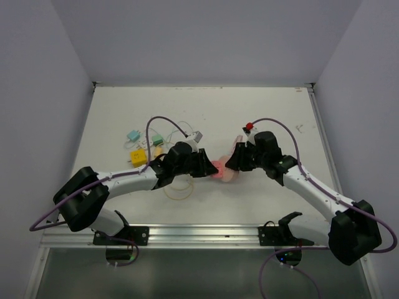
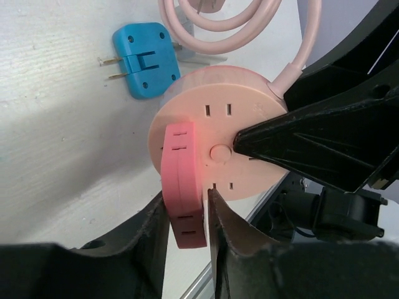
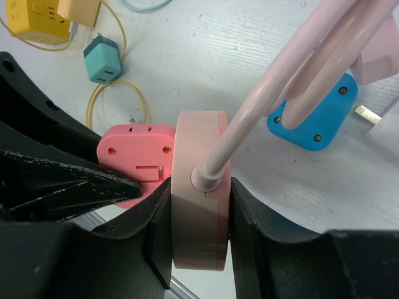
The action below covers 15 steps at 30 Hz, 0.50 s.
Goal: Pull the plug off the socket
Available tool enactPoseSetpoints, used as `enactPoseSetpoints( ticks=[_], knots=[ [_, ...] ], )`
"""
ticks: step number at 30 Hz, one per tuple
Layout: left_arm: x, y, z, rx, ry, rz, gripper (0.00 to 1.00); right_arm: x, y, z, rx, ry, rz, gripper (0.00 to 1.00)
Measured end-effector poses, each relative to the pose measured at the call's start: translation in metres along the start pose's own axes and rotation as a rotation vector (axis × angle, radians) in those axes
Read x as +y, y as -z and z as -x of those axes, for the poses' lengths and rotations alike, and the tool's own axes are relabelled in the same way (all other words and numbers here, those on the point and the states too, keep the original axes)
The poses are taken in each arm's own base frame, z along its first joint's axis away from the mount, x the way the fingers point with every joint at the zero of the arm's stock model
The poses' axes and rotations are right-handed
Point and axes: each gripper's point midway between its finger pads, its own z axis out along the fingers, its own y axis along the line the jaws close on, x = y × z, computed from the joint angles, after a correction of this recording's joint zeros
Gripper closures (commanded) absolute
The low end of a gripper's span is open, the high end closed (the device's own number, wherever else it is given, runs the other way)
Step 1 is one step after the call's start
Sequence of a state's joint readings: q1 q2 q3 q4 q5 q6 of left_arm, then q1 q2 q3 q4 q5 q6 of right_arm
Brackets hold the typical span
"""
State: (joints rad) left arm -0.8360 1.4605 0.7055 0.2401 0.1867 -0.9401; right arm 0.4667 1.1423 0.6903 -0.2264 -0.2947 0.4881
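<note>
Low in the top view, both arms reach in to the middle of the table [image 1: 112, 112]. The L claw [image 2: 187, 212] is pinching the pink plug [image 2: 182, 187] by its two flat sides, at the bottom of the L wrist view. The R claw [image 3: 199, 205] is pinching the round pale socket [image 3: 198, 218] front and back, w/ the cord [image 3: 262, 106] coming out btw its fingers. The plug sits on the socket's face, at the left side of it. No gap shows, so I think it is not out yet. The prongs are hidden.

To do this bit well, the R claw should hold the socket very still. The L claw should pull the plug straight away from the face, not sideways. A tilt could bend the prongs or make the plug slip, bc the L fingers only have its lower end. A slow, firm pull looks best.

Farther back lie other bits. There is a blue plug [image 2: 142, 59] just past the socket. A green-blue plug [image 3: 103, 59] and a yellow block [image 3: 37, 22] lie apart from the claws. None of them is in the way.
</note>
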Motion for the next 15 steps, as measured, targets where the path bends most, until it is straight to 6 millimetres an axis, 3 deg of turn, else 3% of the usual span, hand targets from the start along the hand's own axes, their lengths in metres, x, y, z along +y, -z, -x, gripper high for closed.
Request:
enactPoseSetpoints(
  ticks=[1, 4, 15],
  knots=[
    [-0.0009, -0.0002, 0.0000, 0.001, -0.009, 0.001, 0.83, -0.0005, -0.0001, -0.0003, 0.000, 0.003, -0.005, 1.00],
    [-0.0008, -0.0006, 0.0013, -0.002, -0.023, 0.018, 1.00, -0.0018, -0.0004, -0.0012, 0.000, 0.012, -0.019, 1.00],
    [-0.0077, -0.0012, 0.0037, -0.016, -0.049, 0.041, 1.00, -0.0050, 0.0073, 0.0044, 0.001, 0.042, -0.127, 1.00]
  ],
)
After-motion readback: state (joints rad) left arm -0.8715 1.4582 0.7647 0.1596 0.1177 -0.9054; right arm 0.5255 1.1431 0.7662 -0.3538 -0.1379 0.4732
